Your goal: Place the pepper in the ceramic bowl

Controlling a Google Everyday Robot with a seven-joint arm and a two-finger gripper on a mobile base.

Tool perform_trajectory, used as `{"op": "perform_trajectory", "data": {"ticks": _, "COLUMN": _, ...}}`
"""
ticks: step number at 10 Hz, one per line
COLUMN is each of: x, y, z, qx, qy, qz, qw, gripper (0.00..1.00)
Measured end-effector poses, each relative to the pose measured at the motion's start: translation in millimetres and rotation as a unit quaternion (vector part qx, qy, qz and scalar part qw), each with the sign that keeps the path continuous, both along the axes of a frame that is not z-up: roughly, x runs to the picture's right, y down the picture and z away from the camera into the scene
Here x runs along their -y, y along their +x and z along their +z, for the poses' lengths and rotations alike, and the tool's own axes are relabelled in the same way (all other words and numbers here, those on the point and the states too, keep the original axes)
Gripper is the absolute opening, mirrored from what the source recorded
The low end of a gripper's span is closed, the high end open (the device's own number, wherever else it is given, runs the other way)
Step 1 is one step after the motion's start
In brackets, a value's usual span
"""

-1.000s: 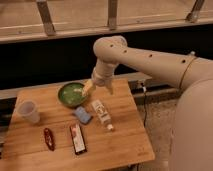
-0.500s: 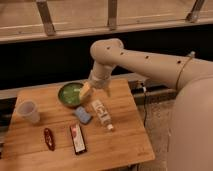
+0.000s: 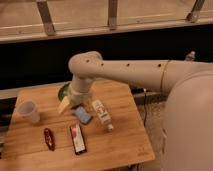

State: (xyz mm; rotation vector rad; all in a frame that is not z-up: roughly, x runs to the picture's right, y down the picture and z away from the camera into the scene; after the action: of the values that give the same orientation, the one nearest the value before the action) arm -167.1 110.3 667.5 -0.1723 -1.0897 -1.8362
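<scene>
One glossy dark-red pepper (image 3: 49, 139) lies untouched; gripper (image 3: 64, 105) (opening unclear) hovers beside ceramic bowl (image 3: 63, 92).

Arm (image 3: 130, 75) swings left and down. The gripper (image 3: 65, 104) is now lower, closer to the cup (image 3: 28, 111) on its left. The wrist now hides most of the bowl (image 3: 63, 91) just behind it.

One each: pepper (image 3: 48, 138), bowl (image 3: 63, 92), cup (image 3: 28, 111), packet (image 3: 77, 138), bottle (image 3: 102, 114), blue object (image 3: 83, 115), gripper (image 3: 64, 104) by the bowl.

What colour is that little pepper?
Dark glossy red pepper, in the camera view; the gripper hovers by the bowl.
</scene>
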Motion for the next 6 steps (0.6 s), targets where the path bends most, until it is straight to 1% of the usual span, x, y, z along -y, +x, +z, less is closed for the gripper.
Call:
{"op": "perform_trajectory", "data": {"ticks": 1, "x": -9.6, "y": -23.3, "z": -5.6, "qx": 0.026, "qy": -0.007, "qz": -0.011, "qw": 0.9996, "gripper": 0.8}}
{"op": "perform_trajectory", "data": {"ticks": 2, "x": -15.6, "y": -33.9, "z": -8.3, "qx": 0.04, "qy": -0.013, "qz": -0.017, "qw": 0.999, "gripper": 0.8}}
{"op": "perform_trajectory", "data": {"ticks": 6, "x": -14.1, "y": -32.1, "z": -8.0, "qx": 0.038, "qy": -0.012, "qz": -0.015, "qw": 0.9991, "gripper": 0.8}}
